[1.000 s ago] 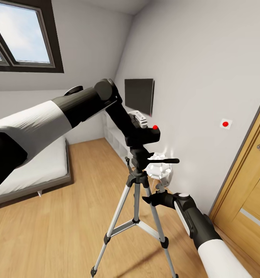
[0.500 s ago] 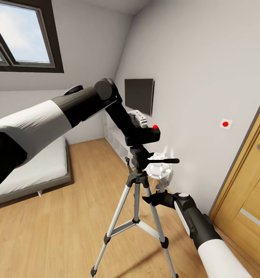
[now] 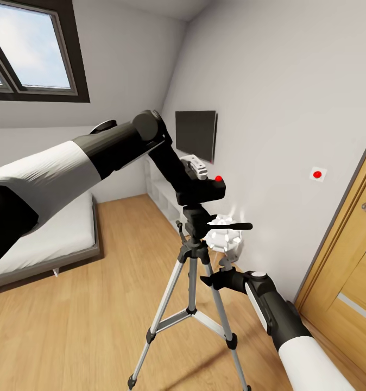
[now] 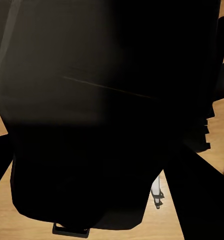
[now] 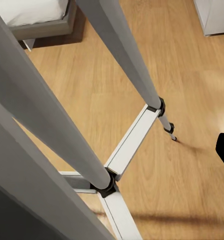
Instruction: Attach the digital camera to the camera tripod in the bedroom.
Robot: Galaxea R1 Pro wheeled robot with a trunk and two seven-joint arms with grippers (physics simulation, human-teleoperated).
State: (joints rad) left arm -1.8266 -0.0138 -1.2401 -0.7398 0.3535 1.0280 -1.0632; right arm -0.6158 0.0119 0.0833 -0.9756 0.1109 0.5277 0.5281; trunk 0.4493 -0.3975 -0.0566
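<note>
- Left arm reaches up and across; the left gripper (image 3: 189, 172) sits on the digital camera (image 3: 204, 189), though whether its fingers clamp the body I cannot tell
- Centre: the camera rests right on top of the black head of the camera tripod (image 3: 193, 271), red button up, so placement looks essentially done
- What's left, by my read: confirm it's seated, then let go and back off
- Right gripper (image 3: 209, 281) hovers low beside the tripod legs (image 5: 116, 65); open or closed, cannot tell
- Far right, the wooden door (image 3: 348, 260) frames the bedroom
</note>
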